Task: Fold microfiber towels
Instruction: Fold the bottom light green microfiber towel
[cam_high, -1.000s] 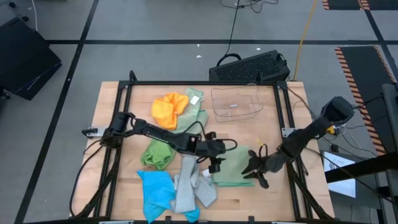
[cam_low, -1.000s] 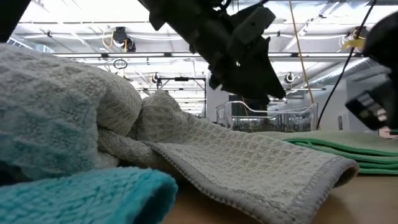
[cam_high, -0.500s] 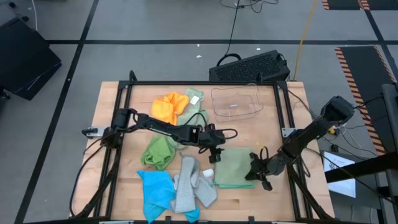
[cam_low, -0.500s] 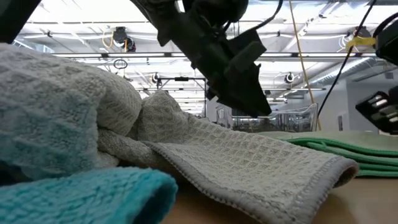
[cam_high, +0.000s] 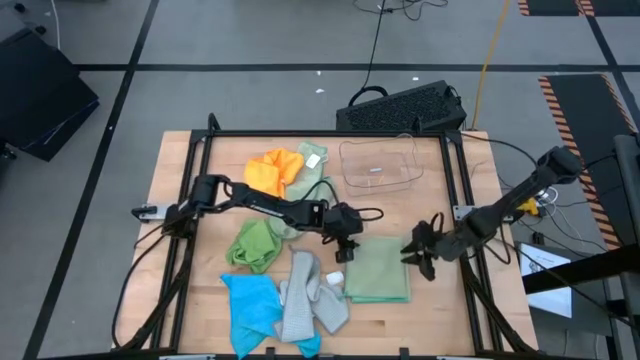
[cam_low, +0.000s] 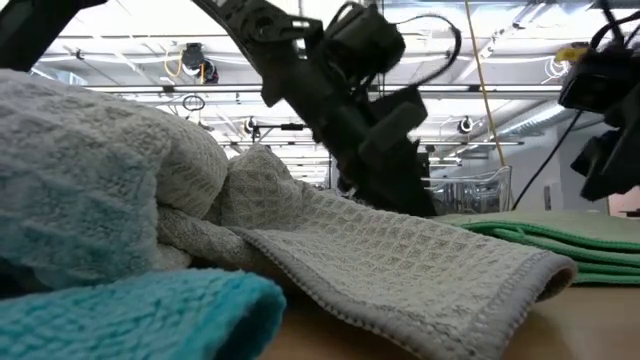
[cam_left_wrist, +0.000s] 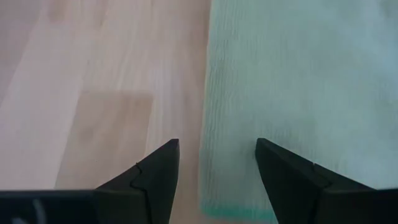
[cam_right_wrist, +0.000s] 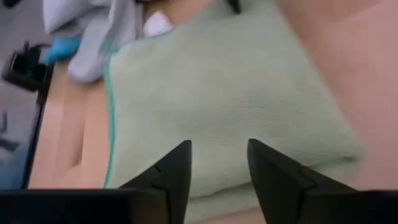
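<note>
Towels: pale green towel (cam_high: 378, 268) sits folded flat at front centre-right of the table (cam_high: 180, 165), nothing gripped.
We read both grippers as empty with jaws apart: left gripper (cam_high: 346, 248) hovers at the towel's back-left corner with its fingers (cam_left_wrist: 152, 177) straddling the edge, right gripper (cam_high: 420, 250) is just off its right edge, fingers (cam_right_wrist: 171, 171) spread over the cloth. Risks we see: left jaws dip and snag the corner, peeling the fold open; right arm drags the top layer as it pulls clear. Grey towel (cam_high: 305, 300) lies just beside the folded one, blue towel (cam_high: 250, 305) next to that, so the next pick could catch the fold's near edge. Orange towel (cam_high: 272, 172) and bright green towel (cam_high: 255, 243) are farther from the folded one, so lower risk.
</note>
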